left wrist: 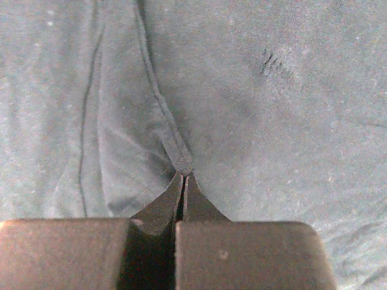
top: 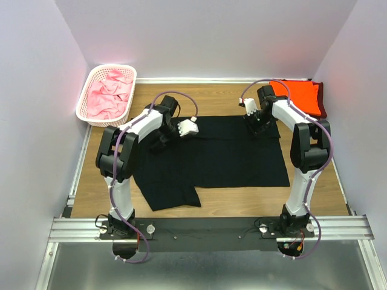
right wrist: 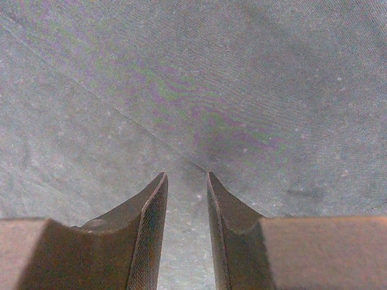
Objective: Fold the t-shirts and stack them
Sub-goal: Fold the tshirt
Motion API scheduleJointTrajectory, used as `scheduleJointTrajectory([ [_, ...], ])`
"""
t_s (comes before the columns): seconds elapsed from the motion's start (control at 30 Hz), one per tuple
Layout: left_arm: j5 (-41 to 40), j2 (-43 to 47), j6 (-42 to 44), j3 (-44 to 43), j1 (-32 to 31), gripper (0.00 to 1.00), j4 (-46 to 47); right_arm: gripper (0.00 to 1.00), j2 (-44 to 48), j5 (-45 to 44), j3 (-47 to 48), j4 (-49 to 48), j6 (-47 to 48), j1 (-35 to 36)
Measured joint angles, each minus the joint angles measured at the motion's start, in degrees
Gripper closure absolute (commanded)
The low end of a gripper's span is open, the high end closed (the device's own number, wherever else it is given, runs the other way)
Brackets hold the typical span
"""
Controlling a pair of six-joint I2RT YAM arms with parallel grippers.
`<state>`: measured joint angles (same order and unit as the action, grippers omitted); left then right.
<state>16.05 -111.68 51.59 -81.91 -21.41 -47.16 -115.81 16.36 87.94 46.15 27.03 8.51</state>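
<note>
black short-sleeved cloth t-shirt [top: 230, 157]: spread flat mid-surface, one flap sticking out toward the near left.
left gripper [left wrist: 183, 176]: jaws pressed together, pinching a raised ridge of the black cloth near the shirt's far left edge. Tips are hidden under the arm in the top view.
right gripper [right wrist: 186, 176]: narrow gap between the jaws, tips down on the cloth at the far right edge with nothing clamped. A seam line runs toward the gap.
bright orange folded t-shirt [top: 299, 96]: far right corner, partly behind the right arm. The dark strip on its right edge is too thin to identify.
pink crumpled shirts [top: 109, 96]: heaped in the white plastic lattice basket [top: 81, 112], far left. Can't tell how many.
wooden surface [top: 242, 205]: bare at the near side.
</note>
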Motion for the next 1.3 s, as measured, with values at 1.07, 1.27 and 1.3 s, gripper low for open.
scheduleJointTrajectory([
  [1.07,24.26,1.9,-4.0,-3.87,-6.21,0.62,-15.45,0.61,0.76,0.04,0.0,0.0,0.0,0.0],
  [1.27,28.74,7.32,-4.57,-2.45,-2.78,0.62,-15.21,0.61,0.76,3.3,0.22,1.16,-0.35,0.17],
  [1.3,29.11,8.61,-4.59,-1.51,-0.83,0.62,-14.78,0.61,0.79,4.57,0.31,1.55,-0.55,0.28],
])
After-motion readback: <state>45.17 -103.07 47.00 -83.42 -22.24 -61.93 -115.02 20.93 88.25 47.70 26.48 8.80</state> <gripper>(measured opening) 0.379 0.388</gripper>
